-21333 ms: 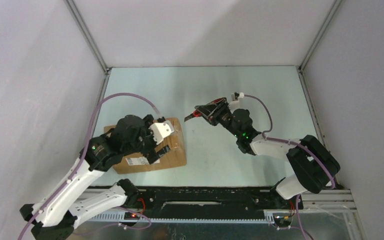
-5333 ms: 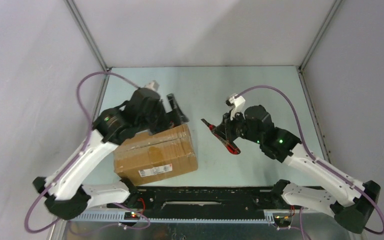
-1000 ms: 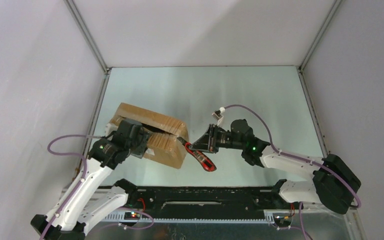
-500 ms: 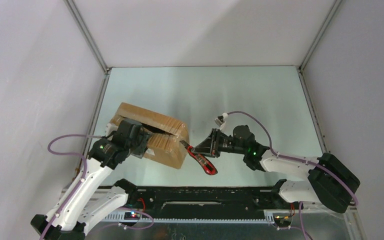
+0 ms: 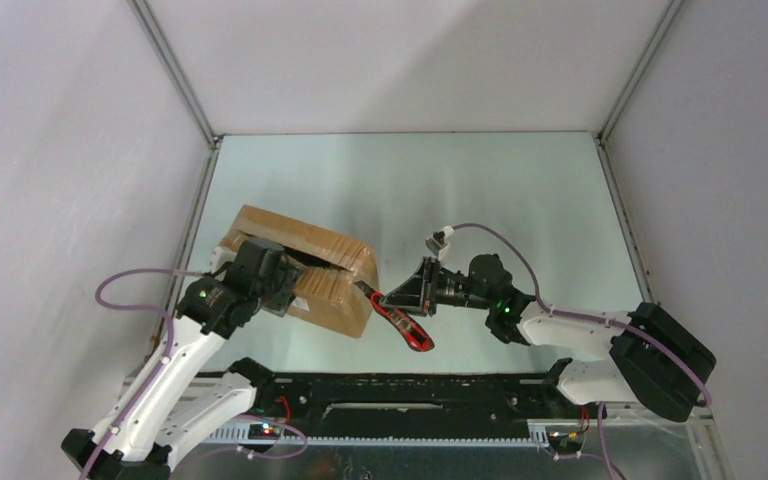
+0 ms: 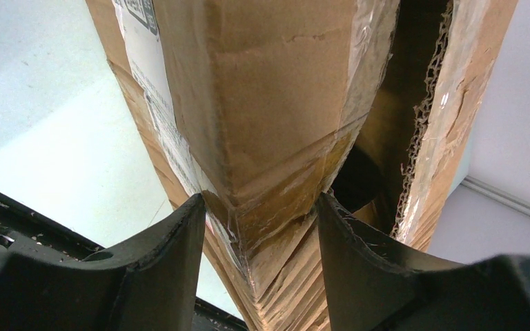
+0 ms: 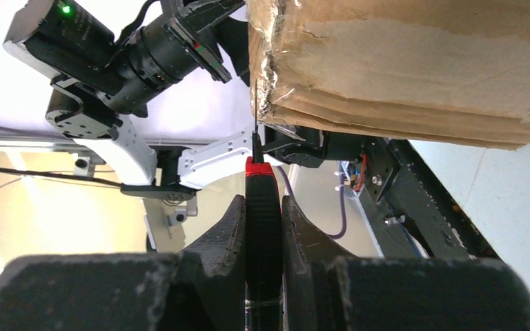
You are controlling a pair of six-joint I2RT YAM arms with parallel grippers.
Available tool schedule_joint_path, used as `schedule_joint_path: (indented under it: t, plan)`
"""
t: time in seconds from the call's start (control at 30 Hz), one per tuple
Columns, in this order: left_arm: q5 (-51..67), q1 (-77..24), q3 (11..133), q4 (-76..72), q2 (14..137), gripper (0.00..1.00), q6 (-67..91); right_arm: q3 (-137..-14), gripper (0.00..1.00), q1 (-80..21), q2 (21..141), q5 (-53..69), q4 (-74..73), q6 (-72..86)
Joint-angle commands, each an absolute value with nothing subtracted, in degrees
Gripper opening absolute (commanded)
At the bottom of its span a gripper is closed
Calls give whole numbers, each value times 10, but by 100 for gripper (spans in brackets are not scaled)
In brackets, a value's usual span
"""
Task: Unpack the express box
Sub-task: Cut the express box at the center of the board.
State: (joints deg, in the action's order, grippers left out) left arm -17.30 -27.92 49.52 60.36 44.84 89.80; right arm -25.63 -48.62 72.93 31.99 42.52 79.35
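The express box (image 5: 305, 262) lies on the table (image 5: 480, 190), left of centre. The left gripper (image 6: 259, 265) straddles its near-left corner. To the box's right, the right gripper (image 7: 263, 203) clamps the cutter (image 7: 261, 172), blade tip against the box's right end.

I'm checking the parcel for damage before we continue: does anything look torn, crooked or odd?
Yes. The express box stands tipped, not flat, its taped corner pinched by the left end effector. In the left wrist view one flap edge is ragged, corrugation torn open, with a dark gap beside it.
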Motion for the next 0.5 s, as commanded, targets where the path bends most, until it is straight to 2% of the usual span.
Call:
schedule_joint_path:
  t: [0.0,0.47]
  plan:
    - [-138,-281,483,666,456,49,864,-257,0,-493,757,334,519,832]
    - [-138,-281,479,672,449,49,865,-224,0,-481,755,292,503,827]
